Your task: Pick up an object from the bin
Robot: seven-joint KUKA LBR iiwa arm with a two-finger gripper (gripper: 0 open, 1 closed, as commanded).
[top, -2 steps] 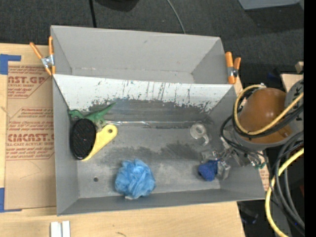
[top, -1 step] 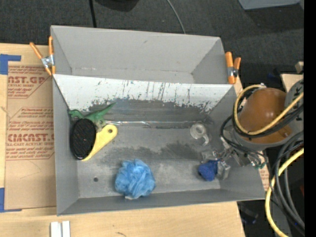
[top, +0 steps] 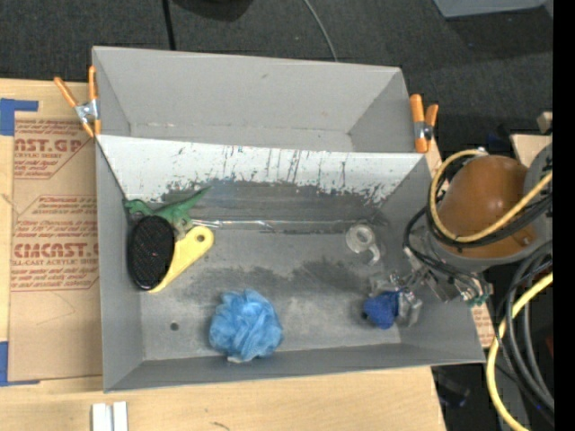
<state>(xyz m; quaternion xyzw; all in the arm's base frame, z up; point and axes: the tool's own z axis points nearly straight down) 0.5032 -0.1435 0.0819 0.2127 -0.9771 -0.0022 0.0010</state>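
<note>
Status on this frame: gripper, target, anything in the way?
Gripper low at right end of bin, at small dark-blue lump. Clear ring close behind, apart. Blue puff, yellow-black brush off left, no obstruction.

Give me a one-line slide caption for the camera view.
Tool down at right of the grey bin, beside a small dark-blue object; yellow brush, blue puff, clear ring lie elsewhere.

Yellow-handled black brush (top: 166, 251) at left, touching a green toy (top: 166, 208); fluffy blue sponge (top: 244, 325) in front; clear ring (top: 360, 239) farther right.

Orange-brown dome (top: 481, 206), looping yellow cables (top: 446, 165), a seemingly metal claw (top: 407, 298).
</note>
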